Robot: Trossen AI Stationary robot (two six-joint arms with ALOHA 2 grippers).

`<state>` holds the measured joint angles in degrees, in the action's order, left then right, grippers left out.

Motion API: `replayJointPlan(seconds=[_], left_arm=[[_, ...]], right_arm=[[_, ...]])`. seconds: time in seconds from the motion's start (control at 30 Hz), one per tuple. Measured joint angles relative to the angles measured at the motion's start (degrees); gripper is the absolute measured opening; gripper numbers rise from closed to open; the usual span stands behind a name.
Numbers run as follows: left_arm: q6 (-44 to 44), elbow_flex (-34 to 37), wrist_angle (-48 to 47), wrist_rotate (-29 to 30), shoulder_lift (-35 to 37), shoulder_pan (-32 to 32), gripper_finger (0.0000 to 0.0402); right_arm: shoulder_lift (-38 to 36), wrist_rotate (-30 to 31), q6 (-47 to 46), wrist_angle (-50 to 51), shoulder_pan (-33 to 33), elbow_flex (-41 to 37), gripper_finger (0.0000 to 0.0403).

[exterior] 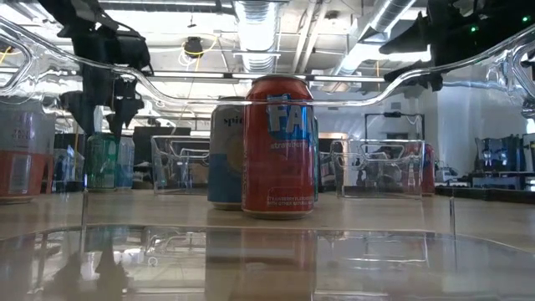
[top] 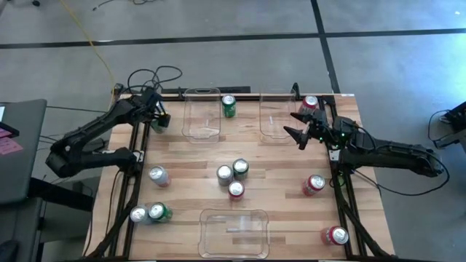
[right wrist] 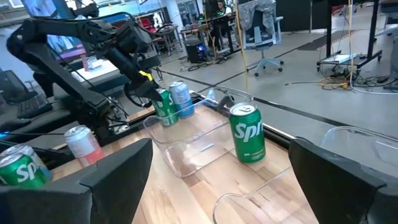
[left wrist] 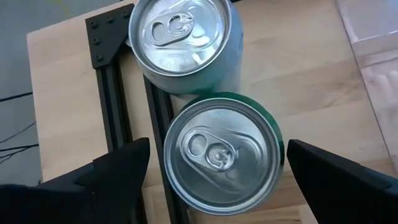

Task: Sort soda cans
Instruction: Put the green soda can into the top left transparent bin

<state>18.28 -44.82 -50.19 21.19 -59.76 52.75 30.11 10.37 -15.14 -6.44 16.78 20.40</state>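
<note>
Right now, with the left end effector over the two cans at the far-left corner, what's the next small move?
Probably close the left end effector on the green can: its open fingers already flank that can, while the pale can lies beyond.

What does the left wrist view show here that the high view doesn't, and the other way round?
Left wrist view only: the pull-tab tops of two cans close up, a green can between the open left pincer fingers and a paler can just beyond it, at the table's black frame.

High view only: the whole layout, with three clear bins, the cans scattered across the table, and the right pincer, open, over the far right bin.

Both: the left pincer at the table's far left corner, around the green can.
</note>
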Motion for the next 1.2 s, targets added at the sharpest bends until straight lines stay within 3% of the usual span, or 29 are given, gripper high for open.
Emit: replayJointPlan(seconds=[0.17, 0.4, 0.67, 0.93, 1.2], left_arm=[[1.7, 0.0, -0.6, -0.6, -2.5, 0.0, 0.0361], [4.1, -0.2, -1.1, 0.4, -6.2, -0.1, 0.0299], [1.8, 0.2, -2.0, -2.2, -3.4, -0.3, 0.0299], [3.3, -0.5, -4.6, -7.4, 4.1, -5.1, 0.0301], [3.9, -9.3, -6.8, -8.9, 6.5, -10.8, 0.0301]], right_arm=[[0.0, 0.0, 0.0, 0.4, -0.4, 0.0, 0.0396], [0.0, 0.0, 0.0, 2.6, -0.4, 0.0, 0.0395], [0.0, 0.0, -0.5, 3.1, -0.4, 0.0, 0.0395], [0.0, 0.0, -1.7, 4.1, -1.0, 0.0, 0.0395], [0.0, 0.0, -3.1, 4.1, -1.4, 0.0, 0.0395]])
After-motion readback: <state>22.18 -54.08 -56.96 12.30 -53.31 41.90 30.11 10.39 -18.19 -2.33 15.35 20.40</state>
